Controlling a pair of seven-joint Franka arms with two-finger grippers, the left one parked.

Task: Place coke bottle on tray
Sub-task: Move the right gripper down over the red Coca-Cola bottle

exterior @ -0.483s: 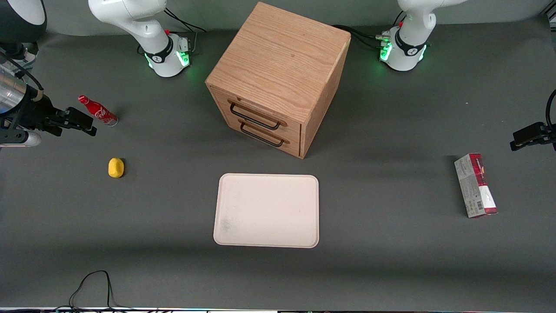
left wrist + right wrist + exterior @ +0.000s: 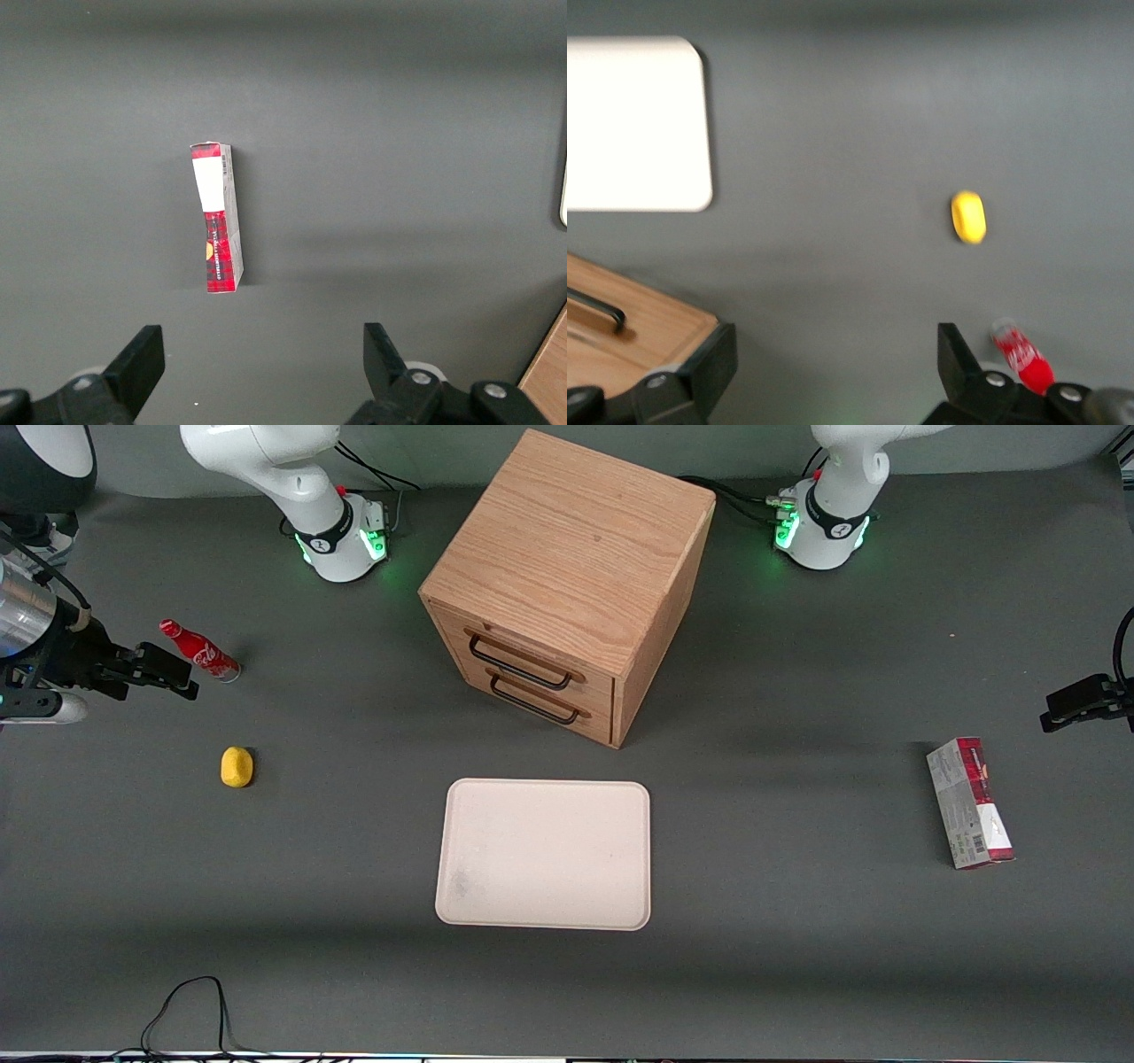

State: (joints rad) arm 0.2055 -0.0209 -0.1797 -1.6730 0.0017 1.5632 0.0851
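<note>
The coke bottle (image 2: 199, 652) lies on its side at the upper left of the front view, well apart from the tray (image 2: 544, 855) at lower centre, its long axis slanting from red cap down to silvery base; a yellow lemon-like object (image 2: 236, 767) sits nearer the camera. The gripper (image 2: 164, 673) hovers high above the table with jaws spread wide and empty; the bottle is off to one side of the jaws, not between them, so the reach must shift toward it and square across its axis.
</note>
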